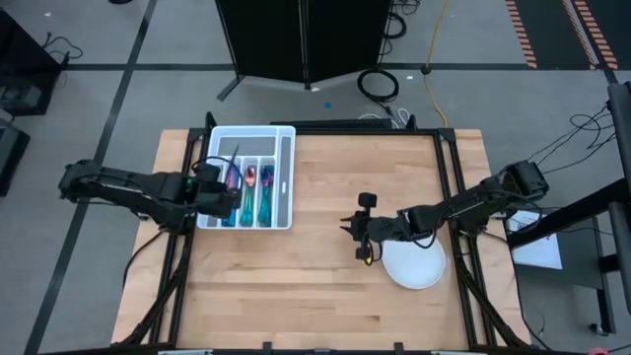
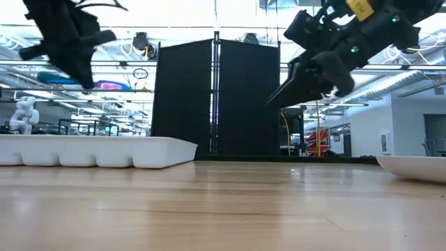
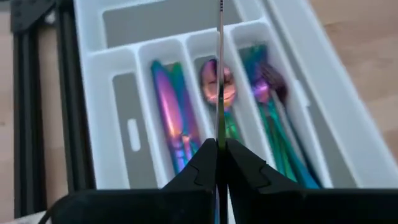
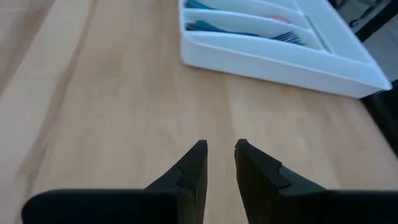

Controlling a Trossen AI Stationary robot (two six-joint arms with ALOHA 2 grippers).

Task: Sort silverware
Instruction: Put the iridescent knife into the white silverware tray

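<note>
My left claw (image 3: 219, 146), clamped on a thin knife (image 3: 220, 74), hangs over the tray (image 3: 348, 124), blade parallel to its slots.

white divided tray (image 1: 286, 148) on wooden table (image 1: 296, 286), round white plate (image 1: 419, 271)

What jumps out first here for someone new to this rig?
The white tray at the table's far left, with rainbow silverware sorted into its slots. The left gripper hangs over it, shut on a thin edge-on piece above the knife slot. The right gripper hovers empty, slightly open, over bare wood beside the white plate at near right.
</note>
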